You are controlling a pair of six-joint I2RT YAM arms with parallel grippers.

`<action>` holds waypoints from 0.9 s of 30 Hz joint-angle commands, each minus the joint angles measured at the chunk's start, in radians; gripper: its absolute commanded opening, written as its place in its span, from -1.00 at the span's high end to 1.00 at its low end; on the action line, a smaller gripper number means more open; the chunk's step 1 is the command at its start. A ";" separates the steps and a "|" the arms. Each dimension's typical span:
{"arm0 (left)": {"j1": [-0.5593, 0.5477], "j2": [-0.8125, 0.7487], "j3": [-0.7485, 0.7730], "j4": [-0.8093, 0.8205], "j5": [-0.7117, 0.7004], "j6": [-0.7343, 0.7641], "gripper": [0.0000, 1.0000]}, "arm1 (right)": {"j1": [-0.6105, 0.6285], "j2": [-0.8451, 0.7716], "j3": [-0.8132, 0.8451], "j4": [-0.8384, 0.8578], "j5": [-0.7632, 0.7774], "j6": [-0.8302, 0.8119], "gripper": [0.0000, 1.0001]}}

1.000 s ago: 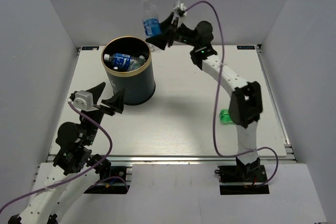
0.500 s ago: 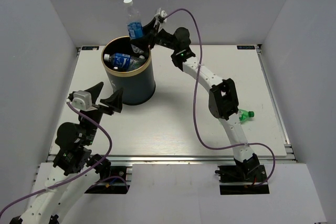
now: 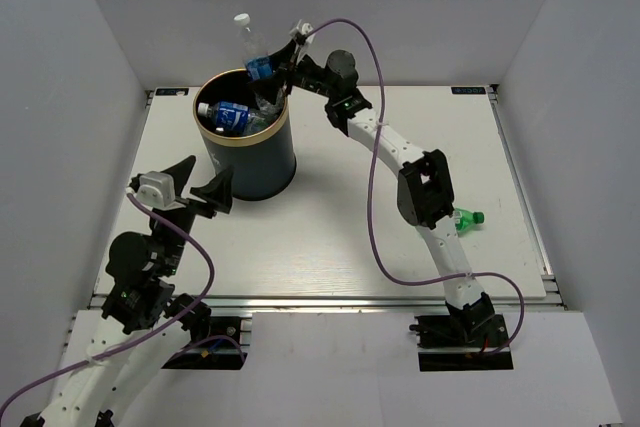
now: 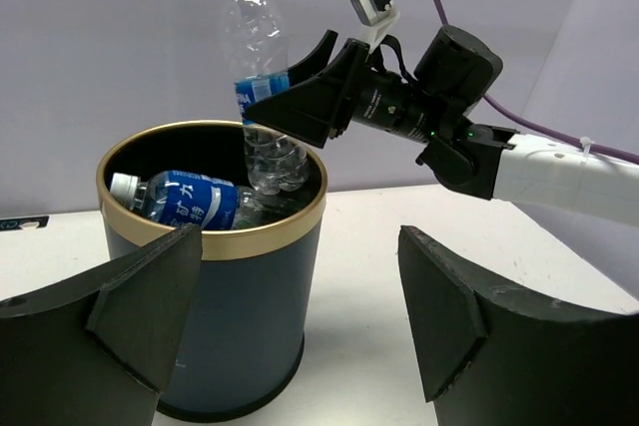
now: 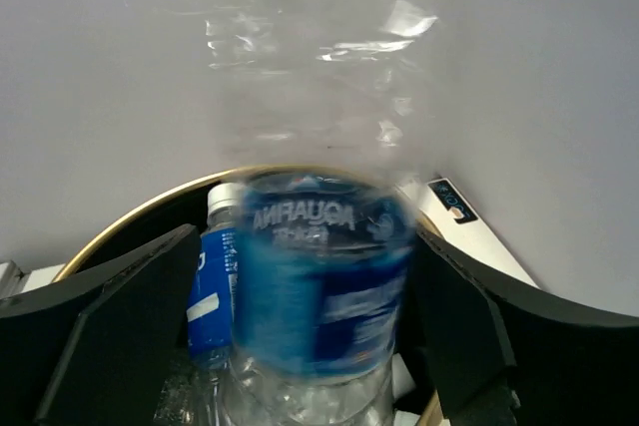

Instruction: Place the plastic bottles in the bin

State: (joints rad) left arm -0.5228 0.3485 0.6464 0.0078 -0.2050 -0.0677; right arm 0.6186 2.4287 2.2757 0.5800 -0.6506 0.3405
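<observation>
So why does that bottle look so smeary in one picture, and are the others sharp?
Right wrist view: the bottle sits close to the lens, label smeared, glare streaks on the clear plastic above. Left wrist view: bottle and bin look crisp. Top view: even light, soft shadow beside the bin.

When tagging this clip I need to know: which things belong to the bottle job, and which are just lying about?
Job: bin; upright bottle at the right gripper, base in the bin; blue-label bottle lying in the bin; green bottle on the table.
Just there: table; purple cables.
</observation>
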 commanded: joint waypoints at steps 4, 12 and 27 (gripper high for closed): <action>0.015 0.021 -0.002 0.001 -0.007 0.005 -0.78 | 0.016 -0.028 -0.007 -0.009 0.017 -0.054 -0.81; 0.015 0.030 -0.002 -0.008 0.012 0.005 -0.78 | 0.012 -0.195 -0.133 0.014 0.075 -0.147 -0.81; 0.024 0.139 0.007 0.033 0.220 0.014 -0.60 | 0.027 -0.750 -0.635 -0.113 0.600 -0.259 -0.81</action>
State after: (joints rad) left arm -0.5049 0.4191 0.6464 0.0231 -0.1101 -0.0666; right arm 0.6384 1.8084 1.7699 0.5369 -0.4114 0.1032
